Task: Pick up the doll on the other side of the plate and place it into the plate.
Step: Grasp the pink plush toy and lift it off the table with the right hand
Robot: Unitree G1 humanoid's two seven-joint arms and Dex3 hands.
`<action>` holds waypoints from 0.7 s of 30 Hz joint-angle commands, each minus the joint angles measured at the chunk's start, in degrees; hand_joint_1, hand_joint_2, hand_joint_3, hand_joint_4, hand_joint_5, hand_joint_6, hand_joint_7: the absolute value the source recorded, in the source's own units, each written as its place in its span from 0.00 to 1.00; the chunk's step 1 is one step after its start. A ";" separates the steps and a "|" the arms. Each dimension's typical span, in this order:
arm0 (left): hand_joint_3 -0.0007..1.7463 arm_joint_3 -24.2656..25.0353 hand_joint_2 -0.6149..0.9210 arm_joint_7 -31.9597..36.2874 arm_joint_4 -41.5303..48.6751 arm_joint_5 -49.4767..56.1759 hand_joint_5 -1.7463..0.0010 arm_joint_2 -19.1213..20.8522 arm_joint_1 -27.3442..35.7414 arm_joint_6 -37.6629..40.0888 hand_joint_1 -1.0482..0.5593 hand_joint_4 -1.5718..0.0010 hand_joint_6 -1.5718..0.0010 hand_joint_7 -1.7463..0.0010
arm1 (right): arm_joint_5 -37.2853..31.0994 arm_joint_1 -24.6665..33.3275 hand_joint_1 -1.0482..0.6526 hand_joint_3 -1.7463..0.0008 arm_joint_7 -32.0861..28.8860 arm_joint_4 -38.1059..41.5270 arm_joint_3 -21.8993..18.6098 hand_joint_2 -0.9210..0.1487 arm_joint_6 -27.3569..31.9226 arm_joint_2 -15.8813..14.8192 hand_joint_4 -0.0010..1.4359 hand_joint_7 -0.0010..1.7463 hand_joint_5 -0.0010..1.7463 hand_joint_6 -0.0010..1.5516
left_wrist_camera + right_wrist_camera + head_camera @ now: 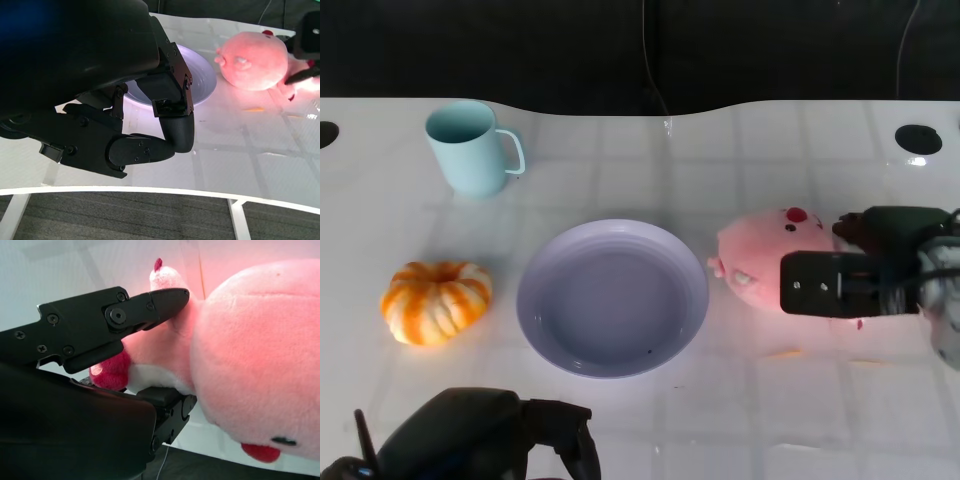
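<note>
Our right hand [865, 262] has its fingers open around the pink doll [765, 255], one finger on its back and others under it, so we can lift it. The doll lies on the white desk [770, 400], just beside the purple plate [612, 297] on our right side, not in it yet. Our left hand [485, 440] rests low near us with its fingers curled in, holding nothing, so it stays out of the way. A pumpkin [436, 300] and a blue cup [470, 148] sit well apart.
</note>
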 commanded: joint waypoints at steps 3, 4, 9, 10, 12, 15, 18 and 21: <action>0.23 -0.18 1.00 0.04 -1.16 0.72 0.17 0.08 0.13 0.86 0.43 0.57 0.55 0.44 | 2.37 -1.30 0.43 0.97 -10.46 10.07 0.29 0.00 -4.94 2.56 0.67 0.04 0.16 0.66; 0.23 -0.17 1.00 0.01 -1.27 0.66 0.18 -0.04 0.20 1.05 0.43 0.57 0.55 0.44 | 2.79 -1.49 0.44 0.98 -12.85 11.19 0.13 0.00 -5.76 2.66 0.67 0.03 0.27 0.71; 0.23 0.09 1.00 0.36 -0.89 0.07 0.19 -0.09 0.13 0.39 0.43 0.57 0.55 0.43 | 4.45 -2.38 0.44 0.83 -19.29 14.05 -0.37 0.00 -6.50 2.98 0.54 0.04 0.71 0.78; 0.23 0.14 1.00 0.29 -0.88 0.13 0.19 0.03 0.14 0.35 0.43 0.57 0.55 0.43 | 4.81 -2.46 0.45 0.83 -19.91 14.19 -0.46 0.00 -6.64 2.92 0.53 0.10 0.80 0.78; 0.23 0.25 1.00 0.27 -0.57 0.02 0.20 0.19 0.12 0.13 0.43 0.58 0.55 0.43 | 5.73 -2.20 0.44 0.82 -21.46 13.48 -1.15 0.00 -6.90 2.48 0.50 0.41 0.83 0.60; 0.23 0.40 1.00 0.24 -0.23 -0.16 0.19 0.24 0.16 0.08 0.43 0.57 0.55 0.43 | 6.98 -1.35 0.44 0.83 -23.83 11.15 -1.96 0.00 -7.85 1.44 0.51 0.50 0.81 0.54; 0.23 0.61 1.00 0.31 0.17 -0.23 0.17 0.52 0.09 -0.13 0.42 0.57 0.55 0.43 | 7.14 0.81 0.47 0.84 -29.45 6.38 -2.93 0.03 -10.82 -0.31 0.56 0.53 0.91 0.59; 0.23 0.88 1.00 0.46 0.91 -0.58 0.20 0.82 -0.03 -0.86 0.43 0.57 0.56 0.43 | 8.48 3.12 0.48 0.51 -32.94 1.22 -5.30 0.30 -12.71 -1.20 0.62 0.86 0.99 0.50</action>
